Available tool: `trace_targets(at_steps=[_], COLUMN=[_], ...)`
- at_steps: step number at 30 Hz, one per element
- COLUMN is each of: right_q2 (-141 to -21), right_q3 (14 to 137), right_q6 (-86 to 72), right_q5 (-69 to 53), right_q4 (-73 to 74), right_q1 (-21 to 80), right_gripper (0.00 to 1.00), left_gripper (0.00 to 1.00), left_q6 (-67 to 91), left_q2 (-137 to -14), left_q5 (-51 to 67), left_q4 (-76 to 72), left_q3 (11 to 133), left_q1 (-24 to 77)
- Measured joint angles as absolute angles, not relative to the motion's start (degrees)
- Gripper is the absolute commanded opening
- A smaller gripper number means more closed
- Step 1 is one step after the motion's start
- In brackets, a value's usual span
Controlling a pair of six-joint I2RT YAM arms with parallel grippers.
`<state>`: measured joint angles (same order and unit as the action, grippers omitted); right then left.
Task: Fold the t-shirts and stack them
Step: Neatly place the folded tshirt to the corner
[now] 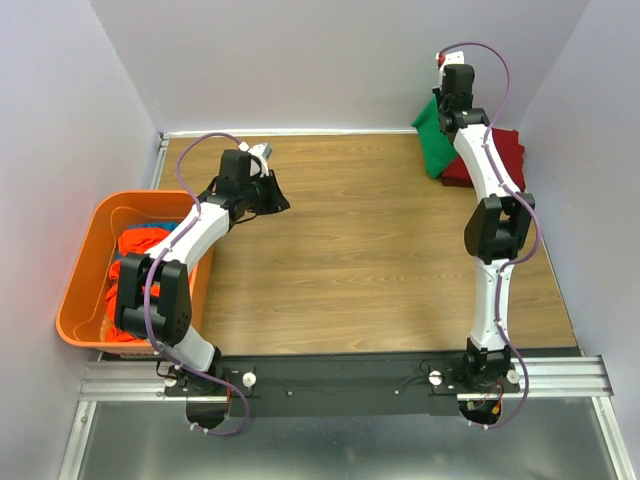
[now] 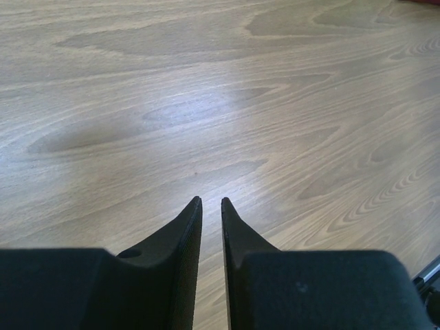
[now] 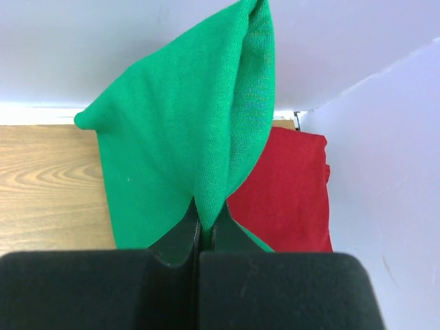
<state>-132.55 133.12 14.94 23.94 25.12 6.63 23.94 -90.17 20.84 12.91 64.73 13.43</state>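
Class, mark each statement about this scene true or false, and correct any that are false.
1. The right gripper is shut on the green t-shirt. True.
2. The dark red t-shirt lies in the orange bin. False: it lies on the table, in the far right corner, beside the green t-shirt.
3. The left gripper holds a blue shirt. False: it holds nothing and is over bare wood.
4. The orange bin holds orange-red cloth. True.
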Motion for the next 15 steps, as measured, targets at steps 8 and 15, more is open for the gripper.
trace_targets(at_steps=[8,15], right_q2=[-130.9,-128.5], right_q3=[133.1,133.2], right_q6=[15.1,15.1], right_q5=[24.9,25.3], right_q4=[26.7,26.6], right_q1=[6.6,6.2], right_gripper=[0.01,0.01], left_gripper=[0.24,0.24], left_q6=[23.9,23.9], left_q2=[-90.2,-90.3], left_q5=[21.5,21.7], left_q4=[12.9,12.7], left_q3=[64.7,64.2], left_q1=[13.2,13.1])
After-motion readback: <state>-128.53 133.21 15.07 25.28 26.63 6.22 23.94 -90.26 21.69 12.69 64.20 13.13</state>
